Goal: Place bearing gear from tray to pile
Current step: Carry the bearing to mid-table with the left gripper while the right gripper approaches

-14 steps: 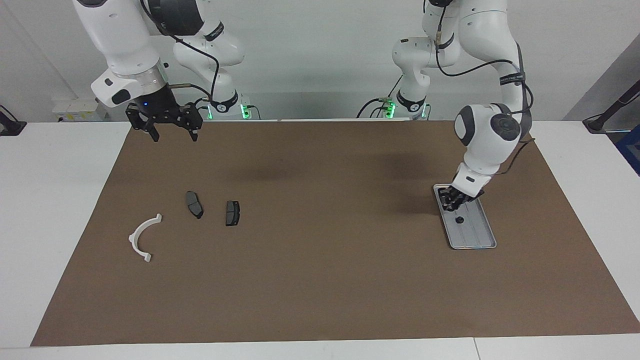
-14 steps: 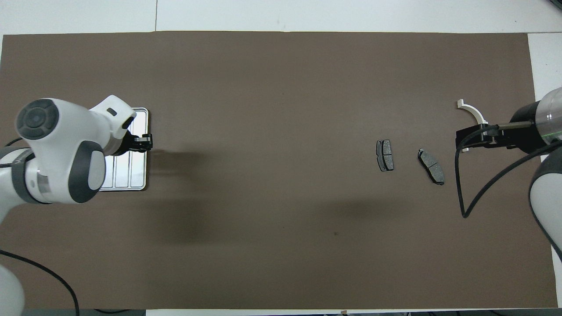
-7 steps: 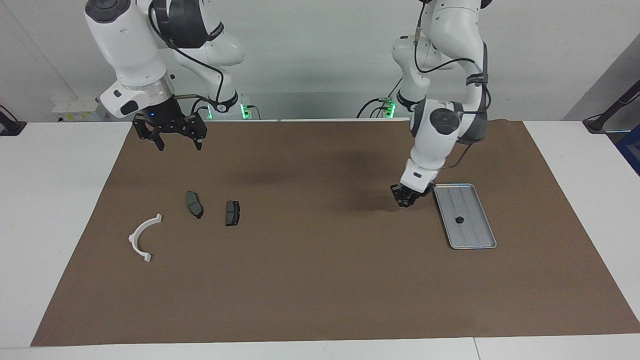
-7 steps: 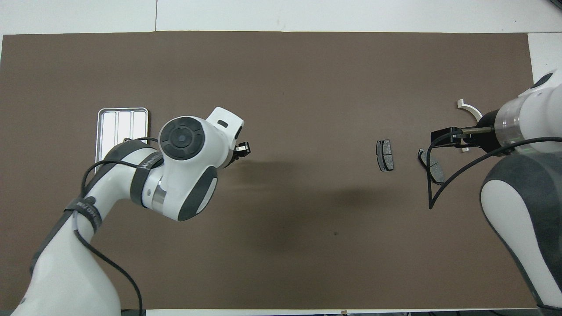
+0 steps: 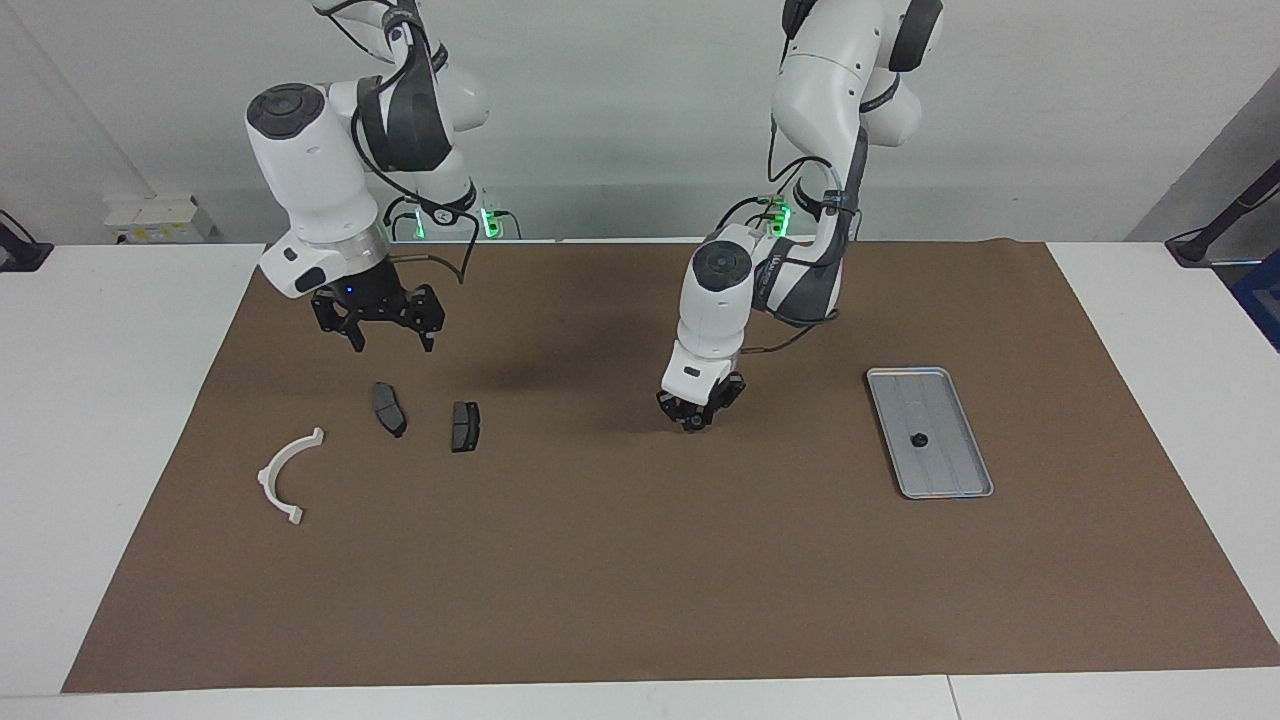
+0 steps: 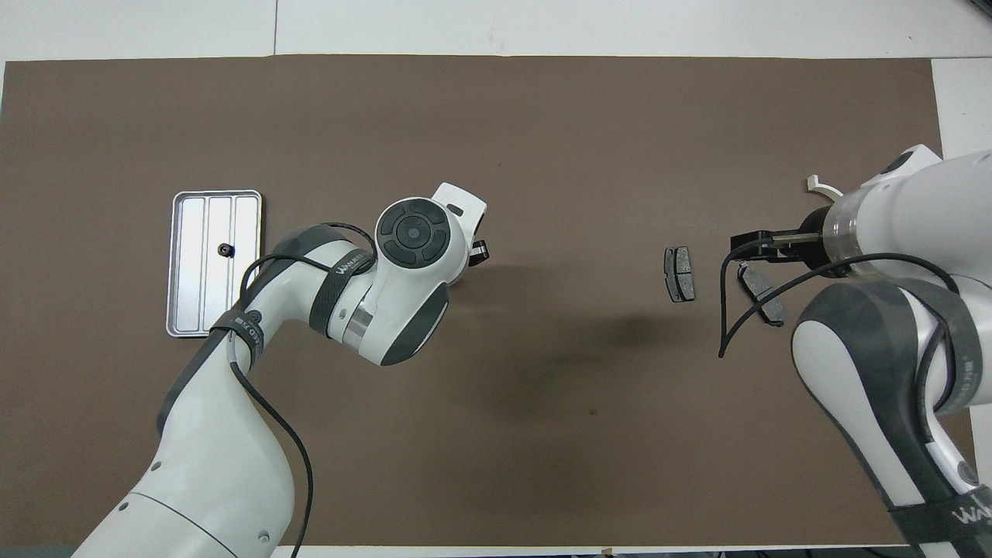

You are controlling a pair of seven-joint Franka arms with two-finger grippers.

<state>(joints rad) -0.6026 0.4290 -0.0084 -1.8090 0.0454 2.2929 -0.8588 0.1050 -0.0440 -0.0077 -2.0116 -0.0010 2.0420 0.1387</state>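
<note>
My left gripper (image 5: 693,418) hangs low over the middle of the brown mat, shut on a small dark part that I take for the bearing gear (image 5: 692,427). In the overhead view only the left gripper's tip (image 6: 479,252) shows past the wrist. The silver tray (image 5: 960,480) (image 6: 177,310) lies toward the left arm's end, with one small black part (image 5: 918,440) (image 6: 225,249) on its floor. The pile lies toward the right arm's end: a white half-ring bracket (image 5: 285,470) (image 6: 821,188) and two dark brake pads (image 5: 388,408) (image 5: 465,425). My right gripper (image 5: 380,335) (image 6: 756,244) hovers open over the mat by the pads.
The brown mat (image 5: 640,560) covers most of the white table. A black cable from the right arm loops over one brake pad (image 6: 763,298) in the overhead view. The other pad (image 6: 680,273) shows whole.
My left gripper has left the tray and travelled over the mat toward the pile. My right gripper has come down and out over the mat beside the brake pads.
</note>
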